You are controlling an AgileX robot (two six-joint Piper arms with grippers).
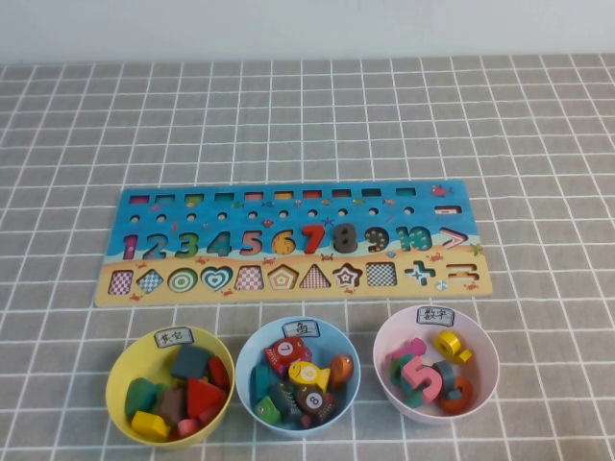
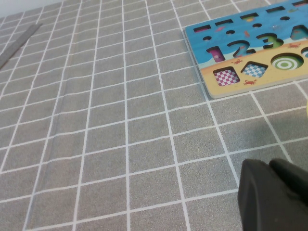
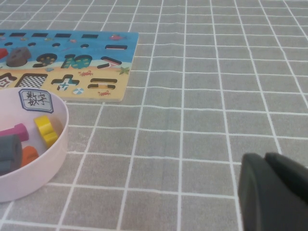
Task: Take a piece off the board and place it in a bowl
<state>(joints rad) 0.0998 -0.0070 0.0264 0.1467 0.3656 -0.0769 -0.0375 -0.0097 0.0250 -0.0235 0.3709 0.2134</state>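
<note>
Board [image 1: 288, 242] lies flat on the grey checked cloth [image 1: 307, 115], long side running left to right, blue on the far half and sandy yellow on the near half. Printed numerals 1 to 10 run along the blue band; most recesses stand empty. The dark grey-brown 8 [image 1: 345, 237] sits in its recess right of centre, with the red 7 [image 1: 312, 237] just beside it on its left. Near of the board, three bowls in a row: yellow bowl [image 1: 118, 373] on the left holding shape blocks, light blue bowl [image 1: 248, 353] in the middle holding fish pieces, pink bowl [image 1: 483, 360] on the right holding number pieces, a pink 5 [image 1: 424, 377] among them. Each rim carries a small white handwritten label in Chinese characters; the pink bowl's label [image 3: 32, 99] reads 数字, the other two I cannot read with confidence. My left gripper [image 2: 276, 195] hangs above bare cloth, left of the board's left end; its fingers are together on nothing. My right gripper [image 3: 274, 192] hangs above bare cloth right of the pink bowl, fingers together on nothing. The 8 is well apart from both grippers.
</note>
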